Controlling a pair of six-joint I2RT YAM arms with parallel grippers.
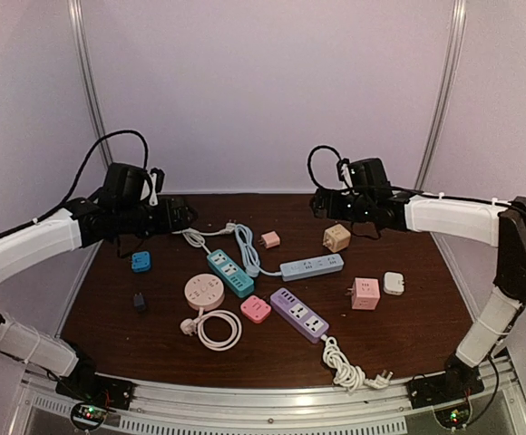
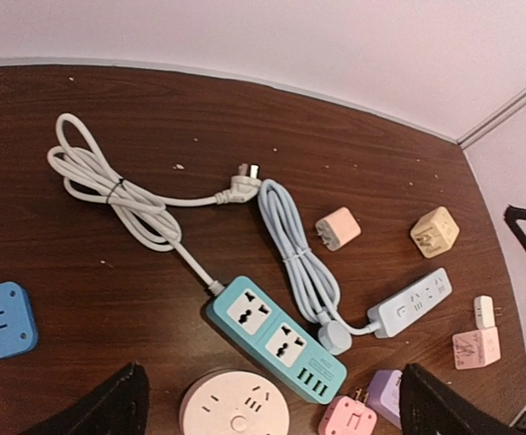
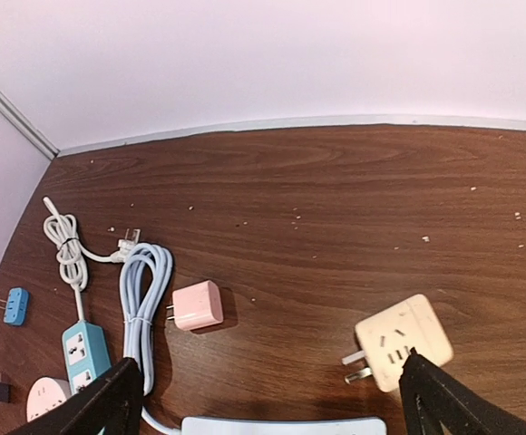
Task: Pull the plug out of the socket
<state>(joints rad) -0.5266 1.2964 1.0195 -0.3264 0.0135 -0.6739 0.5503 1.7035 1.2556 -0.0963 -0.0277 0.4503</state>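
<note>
The plug (image 2: 334,337) is round and pale blue. It lies flat on the table (image 1: 408,335), just beside the long side of the teal power strip (image 2: 277,340), and it does not sit in any socket on top of that strip. Both are in the middle of the table, a little to the left.

From the plug a pale blue cord (image 2: 290,240), folded in a long loop, runs toward the far edge and returns to a pale blue power strip (image 2: 413,304), which lies to the right of the teal one. The teal strip has its own white cord (image 2: 118,195), tied in a bundle toward the far left corner.

A round pink socket (image 2: 234,405) lies just beside the teal strip on the near side, and a purple power strip (image 1: 299,314) lies closer to the near edge. A small pink adapter (image 2: 338,227) and a beige cube adapter (image 2: 434,232) lie behind the pale blue strip.

The left gripper (image 1: 177,215) hangs above the far left part of the table. Its fingers are spread wide with nothing between them. The right gripper (image 1: 322,204) hangs above the far right part, also wide open and holding nothing.
</note>
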